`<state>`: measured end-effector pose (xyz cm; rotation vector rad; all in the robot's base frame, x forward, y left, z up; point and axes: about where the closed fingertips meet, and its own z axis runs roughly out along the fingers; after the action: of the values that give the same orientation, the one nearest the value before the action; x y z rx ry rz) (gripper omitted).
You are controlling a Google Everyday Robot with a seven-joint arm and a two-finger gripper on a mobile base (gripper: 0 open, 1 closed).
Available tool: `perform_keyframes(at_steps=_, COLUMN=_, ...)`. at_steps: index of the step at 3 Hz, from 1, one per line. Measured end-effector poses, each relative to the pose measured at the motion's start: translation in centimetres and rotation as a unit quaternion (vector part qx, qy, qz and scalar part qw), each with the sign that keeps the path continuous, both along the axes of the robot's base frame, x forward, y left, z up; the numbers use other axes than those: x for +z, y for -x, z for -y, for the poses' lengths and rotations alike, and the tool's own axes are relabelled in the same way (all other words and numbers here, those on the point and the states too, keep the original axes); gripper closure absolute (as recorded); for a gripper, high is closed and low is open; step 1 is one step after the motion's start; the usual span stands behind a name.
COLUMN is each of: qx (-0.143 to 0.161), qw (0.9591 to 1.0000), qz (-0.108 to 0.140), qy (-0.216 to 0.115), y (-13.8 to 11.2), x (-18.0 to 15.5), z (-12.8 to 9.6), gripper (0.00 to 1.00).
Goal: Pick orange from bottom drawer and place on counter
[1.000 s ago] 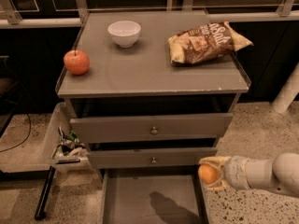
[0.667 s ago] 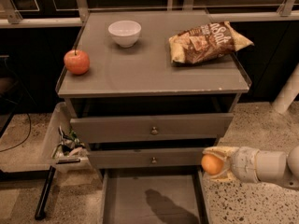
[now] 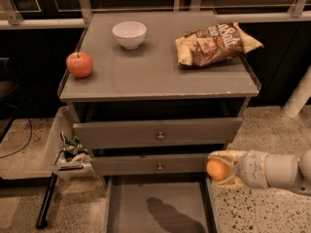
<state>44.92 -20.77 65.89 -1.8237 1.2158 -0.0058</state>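
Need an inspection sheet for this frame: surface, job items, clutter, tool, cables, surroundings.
Surface: counter grey and glossy; the orange is not on it yet.
Job's things: orange held in the air beside the middle drawer, near the right wall of the bottom drawer, which is pulled open.
Clutter: apple at the counter's left edge; white bowl at the back; chip bag back right.
Grippers: tool shut on the orange, reaching in from the picture's right, below counter height.
Cables: thin dark cable on the floor, far left.
Surroundings: bin holding wrappers left of the cabinet; black pole below it; white post at right.
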Motion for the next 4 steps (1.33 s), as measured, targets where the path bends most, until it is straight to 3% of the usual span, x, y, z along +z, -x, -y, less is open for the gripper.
perform_keyframes(at_steps=1, qx=0.055, qw=0.9981, qz=0.009, qy=-0.027, y=-0.5, x=3.2, z=-3.0, gripper=1.0)
perform_keyframes(at_steps=2, qx=0.098, qw=0.9934, qz=-0.007, qy=-0.059, y=-0.6, x=6.8, z=-5.3, gripper=1.0)
perform_keyframes(at_steps=4, qx=0.097, qw=0.9915, qz=-0.021, qy=-0.084, y=-2.8, x=14.6, z=-6.5, gripper=1.0)
